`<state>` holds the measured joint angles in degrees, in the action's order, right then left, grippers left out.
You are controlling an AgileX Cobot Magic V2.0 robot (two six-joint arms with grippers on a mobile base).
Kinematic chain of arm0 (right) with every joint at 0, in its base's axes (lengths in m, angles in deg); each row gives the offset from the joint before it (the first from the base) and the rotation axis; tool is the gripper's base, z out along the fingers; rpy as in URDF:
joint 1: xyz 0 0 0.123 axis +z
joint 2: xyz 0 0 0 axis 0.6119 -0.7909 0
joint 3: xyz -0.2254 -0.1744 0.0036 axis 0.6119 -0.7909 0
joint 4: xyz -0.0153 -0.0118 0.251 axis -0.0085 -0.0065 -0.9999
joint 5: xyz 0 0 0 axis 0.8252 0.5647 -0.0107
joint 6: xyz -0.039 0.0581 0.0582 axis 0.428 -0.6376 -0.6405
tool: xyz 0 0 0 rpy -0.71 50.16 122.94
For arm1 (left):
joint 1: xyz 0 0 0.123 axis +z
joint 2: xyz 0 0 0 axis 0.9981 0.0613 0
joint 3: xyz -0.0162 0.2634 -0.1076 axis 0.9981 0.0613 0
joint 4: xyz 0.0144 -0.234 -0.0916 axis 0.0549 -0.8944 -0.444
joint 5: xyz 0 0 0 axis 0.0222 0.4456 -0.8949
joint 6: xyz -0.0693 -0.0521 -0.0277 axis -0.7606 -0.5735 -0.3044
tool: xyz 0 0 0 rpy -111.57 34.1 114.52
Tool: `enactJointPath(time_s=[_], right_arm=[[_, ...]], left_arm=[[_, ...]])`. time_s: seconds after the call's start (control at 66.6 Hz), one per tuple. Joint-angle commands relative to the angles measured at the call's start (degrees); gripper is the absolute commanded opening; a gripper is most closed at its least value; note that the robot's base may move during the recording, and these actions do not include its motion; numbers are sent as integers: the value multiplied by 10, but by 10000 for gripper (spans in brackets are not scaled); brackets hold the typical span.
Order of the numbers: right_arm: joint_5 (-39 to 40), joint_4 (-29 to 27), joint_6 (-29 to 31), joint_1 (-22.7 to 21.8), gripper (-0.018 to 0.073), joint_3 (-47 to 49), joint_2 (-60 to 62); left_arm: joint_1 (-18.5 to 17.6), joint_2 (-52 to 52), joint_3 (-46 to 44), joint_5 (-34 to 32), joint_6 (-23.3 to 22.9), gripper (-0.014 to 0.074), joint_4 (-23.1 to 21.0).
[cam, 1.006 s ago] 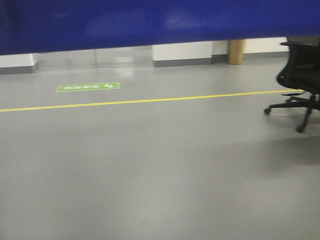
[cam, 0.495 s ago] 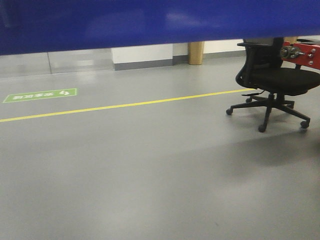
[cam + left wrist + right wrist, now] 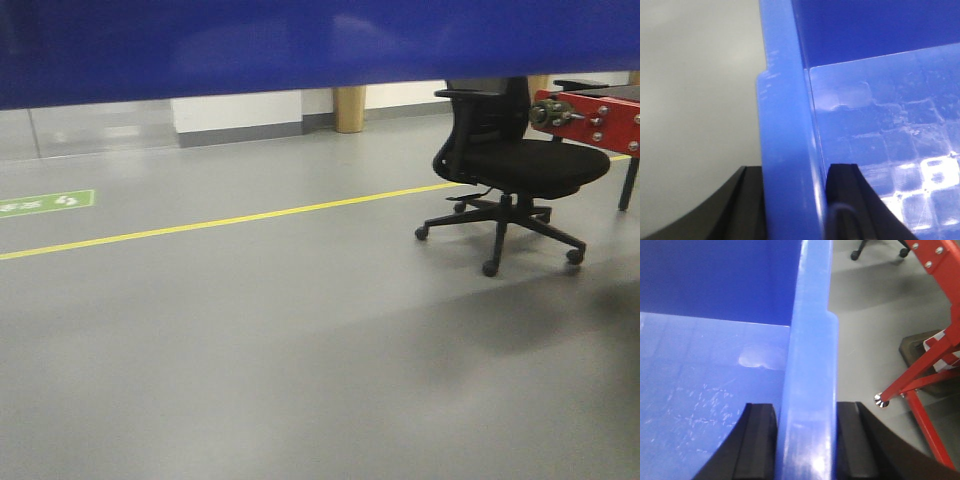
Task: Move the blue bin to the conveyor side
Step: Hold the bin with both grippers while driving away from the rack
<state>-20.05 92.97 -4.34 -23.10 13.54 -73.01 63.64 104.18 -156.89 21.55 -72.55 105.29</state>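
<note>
The blue bin [image 3: 300, 45] is held up off the floor; its wall fills the top of the front view. My left gripper [image 3: 795, 200] is shut on the bin's left rim [image 3: 785, 125], one finger outside and one inside. My right gripper [image 3: 807, 440] is shut on the bin's right rim [image 3: 812, 340] the same way. The bin's inside floor shows in both wrist views and holds nothing. The conveyor's dark belt is barely in view; a red frame end with bolts and a roller [image 3: 585, 115] shows at the far right.
A black office chair [image 3: 510, 165] on castors stands on the grey floor at the right, behind the red frame. A yellow floor line [image 3: 230, 218] runs across. Red frame legs [image 3: 932, 375] stand close beside the bin's right side. A green floor sign [image 3: 45, 203] lies at left.
The view has swung to the right: the chair, yellow line and green sign have slid left in the front view, and the red frame has come further into sight. Both grips are unchanged.
</note>
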Motion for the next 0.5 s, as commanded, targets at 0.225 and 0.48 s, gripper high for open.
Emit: enactJointPath(time_s=[0.225,0.48], right_arm=[[63,2,9,-1,-75,9,13],[63,2,9,-1,-75,9,13]], left_arm=[[-5,-9,-6,-43,10,-16,6],[-5,-9,-6,-43,10,-16,6]])
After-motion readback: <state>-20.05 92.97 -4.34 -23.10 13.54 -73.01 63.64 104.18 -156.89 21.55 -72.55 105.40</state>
